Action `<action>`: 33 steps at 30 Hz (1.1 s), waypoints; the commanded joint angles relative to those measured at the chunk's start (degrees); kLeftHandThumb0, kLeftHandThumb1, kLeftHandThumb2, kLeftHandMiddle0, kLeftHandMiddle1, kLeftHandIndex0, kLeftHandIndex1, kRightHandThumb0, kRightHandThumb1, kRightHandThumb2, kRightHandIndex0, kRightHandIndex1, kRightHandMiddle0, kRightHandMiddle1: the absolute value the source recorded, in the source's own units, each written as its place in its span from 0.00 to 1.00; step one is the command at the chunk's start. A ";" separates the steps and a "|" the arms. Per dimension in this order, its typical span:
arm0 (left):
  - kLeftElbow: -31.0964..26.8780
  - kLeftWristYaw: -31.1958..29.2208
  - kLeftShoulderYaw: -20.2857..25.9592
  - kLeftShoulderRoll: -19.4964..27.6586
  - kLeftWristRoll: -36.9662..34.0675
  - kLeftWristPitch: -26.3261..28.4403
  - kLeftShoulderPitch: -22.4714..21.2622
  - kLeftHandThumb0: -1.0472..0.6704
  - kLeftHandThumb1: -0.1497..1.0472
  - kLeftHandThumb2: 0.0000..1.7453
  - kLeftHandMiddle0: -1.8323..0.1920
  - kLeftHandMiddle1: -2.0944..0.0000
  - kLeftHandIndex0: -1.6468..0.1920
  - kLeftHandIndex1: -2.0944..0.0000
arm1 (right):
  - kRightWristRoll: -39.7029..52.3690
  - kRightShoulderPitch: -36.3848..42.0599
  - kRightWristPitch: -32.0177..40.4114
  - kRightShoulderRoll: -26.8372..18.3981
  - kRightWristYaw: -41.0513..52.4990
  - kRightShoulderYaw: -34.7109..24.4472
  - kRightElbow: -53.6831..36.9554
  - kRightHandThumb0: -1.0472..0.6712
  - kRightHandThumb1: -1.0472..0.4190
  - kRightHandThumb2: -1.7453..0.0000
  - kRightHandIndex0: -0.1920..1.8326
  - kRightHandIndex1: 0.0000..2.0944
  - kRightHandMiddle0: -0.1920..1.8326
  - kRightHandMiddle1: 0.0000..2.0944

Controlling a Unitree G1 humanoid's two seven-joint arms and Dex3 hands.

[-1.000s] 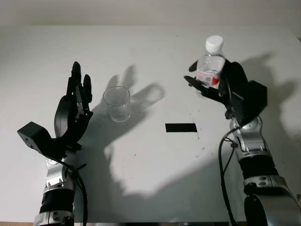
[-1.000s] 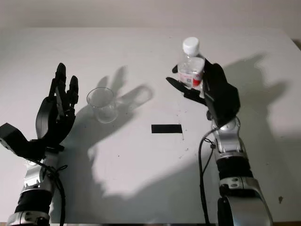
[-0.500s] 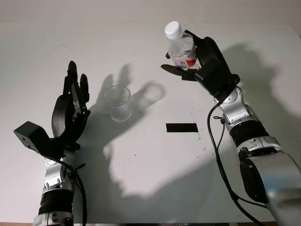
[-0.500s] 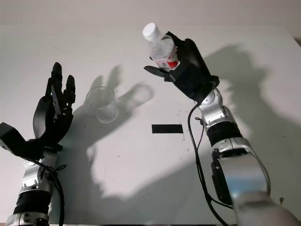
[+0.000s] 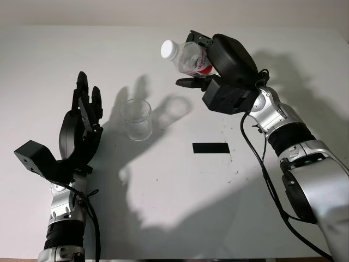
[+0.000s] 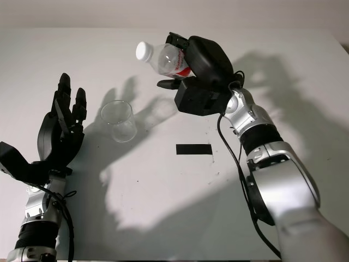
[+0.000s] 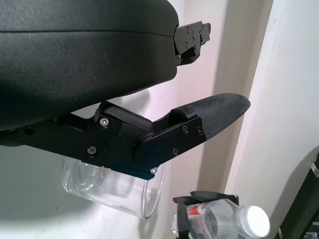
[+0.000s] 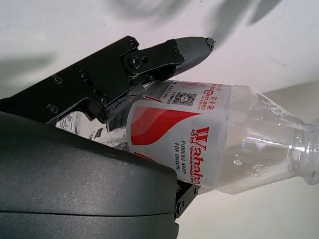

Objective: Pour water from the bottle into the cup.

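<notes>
My right hand (image 5: 210, 60) is shut on a clear water bottle (image 5: 188, 56) with a red-and-white label and a white cap (image 5: 168, 49). The bottle is held in the air, tilted with its capped end pointing left toward the cup. In the right wrist view the bottle (image 8: 199, 139) lies across my palm, a finger (image 8: 164, 55) pressed over the label. A clear empty cup (image 5: 136, 119) stands upright on the white table, below and left of the cap. My left hand (image 5: 84, 117) is open, raised just left of the cup. The left wrist view shows the cup (image 7: 114, 191) behind a finger (image 7: 199, 122).
A black rectangular strip of tape (image 5: 210, 148) lies on the white table (image 5: 174, 207) to the right of the cup. Dark shadows of both hands fall across the tabletop. The table's far edge (image 5: 109, 26) meets a pale wall.
My right hand has carried the bottle up and to the left, from the table's right side toward the cup, and tipped it from upright to slanted. The left hand has barely moved.
</notes>
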 commanded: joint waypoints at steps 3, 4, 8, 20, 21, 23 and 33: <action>0.14 0.41 -0.12 -1.03 0.17 -0.37 1.64 0.16 1.00 0.48 1.00 1.00 1.00 1.00 | -1.98 -3.97 0.17 0.06 -2.61 2.01 1.21 0.38 0.00 0.84 0.61 1.00 0.47 1.00; 0.11 0.47 -0.16 -1.04 0.22 -0.38 1.68 0.16 1.00 0.48 1.00 1.00 1.00 1.00 | -2.29 -4.47 0.48 0.35 -2.76 2.48 1.57 0.38 0.00 0.85 0.63 1.00 0.48 1.00; 0.13 0.16 -0.36 -1.14 0.28 -0.76 1.89 0.16 1.00 0.48 1.00 1.00 1.00 1.00 | -5.60 -6.87 1.31 1.07 -4.64 5.83 2.78 0.38 0.00 0.84 0.66 1.00 0.50 1.00; 0.31 0.95 -0.83 -2.00 1.14 -2.26 2.37 0.15 1.00 0.47 1.00 1.00 1.00 1.00 | -12.39 -11.14 5.71 3.24 -10.36 13.17 5.96 0.39 0.00 0.83 0.66 1.00 0.43 1.00; 0.22 1.12 -0.87 -2.05 1.31 -2.30 2.44 0.16 1.00 0.47 1.00 1.00 1.00 1.00 | -12.60 -11.30 5.83 3.32 -10.70 13.50 6.04 0.39 0.00 0.84 0.65 1.00 0.43 1.00; 0.11 1.39 -0.96 -2.11 1.63 -2.46 2.54 0.16 1.00 0.47 1.00 1.00 1.00 1.00 | -12.84 -11.60 5.97 3.41 -11.23 14.08 6.13 0.39 0.00 0.84 0.65 1.00 0.43 1.00; 0.28 1.58 -0.90 -2.68 1.30 -2.69 2.49 0.16 1.00 0.47 1.00 1.00 1.00 1.00 | -16.93 -12.46 5.25 2.19 -16.72 17.99 5.41 0.38 0.00 0.83 0.63 1.00 0.38 1.00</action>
